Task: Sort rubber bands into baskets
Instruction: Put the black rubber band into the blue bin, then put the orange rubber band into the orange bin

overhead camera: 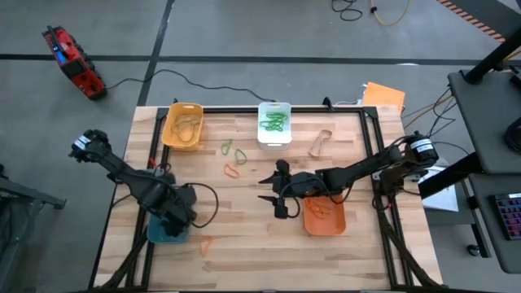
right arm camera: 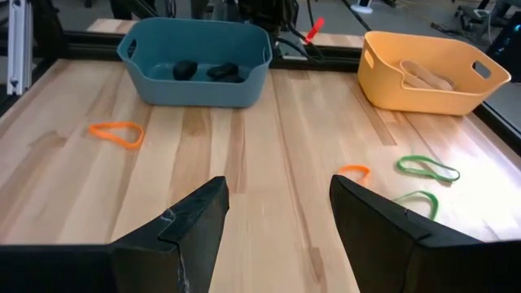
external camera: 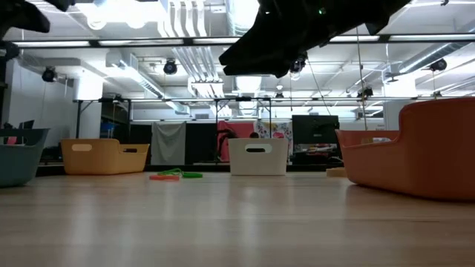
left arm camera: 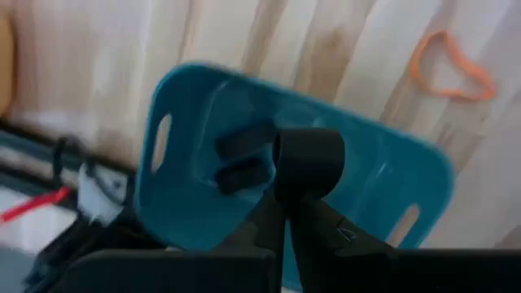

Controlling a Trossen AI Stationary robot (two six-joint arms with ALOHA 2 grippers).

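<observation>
High view: wooden table (overhead camera: 244, 203) carries four baskets. Yellow basket (overhead camera: 182, 125) near the far left corner holds tan bands; white basket (overhead camera: 274, 123) at the middle of the far edge holds green bands; orange basket (overhead camera: 325, 216) toward the near right holds orange bands; teal basket (overhead camera: 168, 229) at the near left is mostly covered by the left arm. Loose on the boards: two green bands (overhead camera: 233, 150) and an orange band (overhead camera: 232, 171) between the yellow and white baskets, a tan band (overhead camera: 319, 143) right of the white basket, another orange band (overhead camera: 205, 242) near the near edge. Right gripper (overhead camera: 277, 194) sits mid-table just left of the orange basket, fingers spread, nothing in them. Low view: the right arm hangs well above the boards; green and orange bands lie flat toward the far edge. Left wrist view: left gripper (left arm camera: 286, 218) is closed on a black band, over the teal basket (left arm camera: 195, 155), which holds two black bands (left arm camera: 240, 159). Right wrist view: right gripper (right arm camera: 277, 213) has jaws wide apart, touching nothing; loose orange band (right arm camera: 116, 133) lies before the teal basket (right arm camera: 194, 61), a smaller orange band (right arm camera: 352, 171) and green bands (right arm camera: 426, 168) lie toward the yellow basket (right arm camera: 431, 69). Risk: bands lie thin and flat, so the fingertips may scrape wood and close on nothing; the orange and green bands lie close together, so one pinch could take both and mis-sort.
</observation>
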